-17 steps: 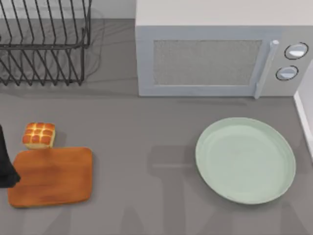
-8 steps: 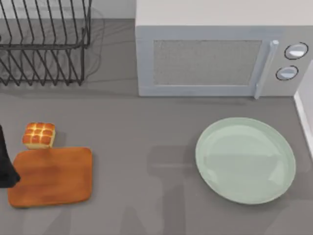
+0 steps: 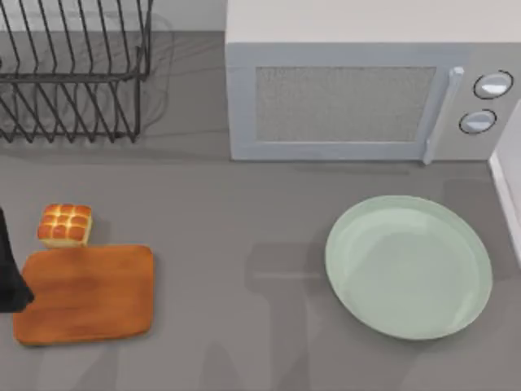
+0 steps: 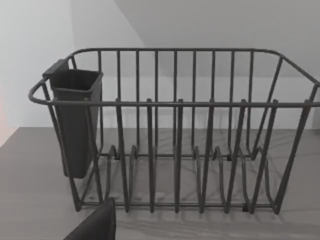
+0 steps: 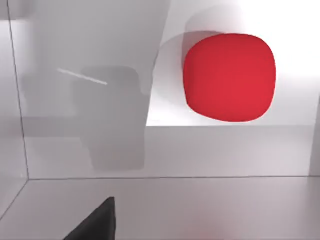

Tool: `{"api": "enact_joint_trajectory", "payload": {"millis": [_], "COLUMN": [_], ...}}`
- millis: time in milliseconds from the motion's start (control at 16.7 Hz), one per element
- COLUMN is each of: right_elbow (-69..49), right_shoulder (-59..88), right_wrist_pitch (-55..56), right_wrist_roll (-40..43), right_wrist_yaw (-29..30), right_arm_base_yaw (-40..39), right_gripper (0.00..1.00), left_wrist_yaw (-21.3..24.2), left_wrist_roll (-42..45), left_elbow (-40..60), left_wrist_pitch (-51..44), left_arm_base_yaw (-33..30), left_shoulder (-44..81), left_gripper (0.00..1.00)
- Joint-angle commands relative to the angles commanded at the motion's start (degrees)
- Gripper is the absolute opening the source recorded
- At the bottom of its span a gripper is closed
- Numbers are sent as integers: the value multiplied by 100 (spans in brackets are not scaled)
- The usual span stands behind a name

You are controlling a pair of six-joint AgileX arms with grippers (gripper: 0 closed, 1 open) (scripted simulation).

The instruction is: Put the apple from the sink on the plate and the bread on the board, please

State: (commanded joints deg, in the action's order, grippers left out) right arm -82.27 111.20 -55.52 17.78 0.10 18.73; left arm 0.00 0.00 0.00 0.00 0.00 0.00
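The apple [image 5: 229, 77] lay in the pale sink [image 5: 150, 200], seen from the right wrist; whether the right gripper was released or clenched could not be told. On the table [image 3: 244, 236], the bread [image 3: 65, 225] sat just beside the board [image 3: 85, 294], at its far left corner. The plate [image 3: 409, 266] lay bare at the right, before the microwave [image 3: 358, 90]. The left arm [image 3: 8, 273] rested at the left edge, facing the dish rack [image 4: 175, 135]; its gripper's state could not be told.

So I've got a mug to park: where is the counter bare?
Free: the wide grey strip between the board and the plate, in front of the microwave. Crowded: the left edge, where the bread sits near the board under the dish rack.
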Motion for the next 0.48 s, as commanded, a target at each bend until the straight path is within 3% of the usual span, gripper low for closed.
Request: {"api": "enact_joint_trajectory", "payload": {"millis": [480], "right_elbow": [-549], "right_shoulder": [732], "right_wrist_pitch": [-372], "right_wrist_roll": [119], "right_wrist_yaw": [1], "right_arm_base_yaw": [126], "right_gripper": [100], "left_wrist_yaw": [0], "left_wrist_roll": [0], "left_elbow": [0], "left_wrist_pitch": [0], "left_arm_base_yaw": [0], "left_shoulder": [0], "left_gripper": [100]}}
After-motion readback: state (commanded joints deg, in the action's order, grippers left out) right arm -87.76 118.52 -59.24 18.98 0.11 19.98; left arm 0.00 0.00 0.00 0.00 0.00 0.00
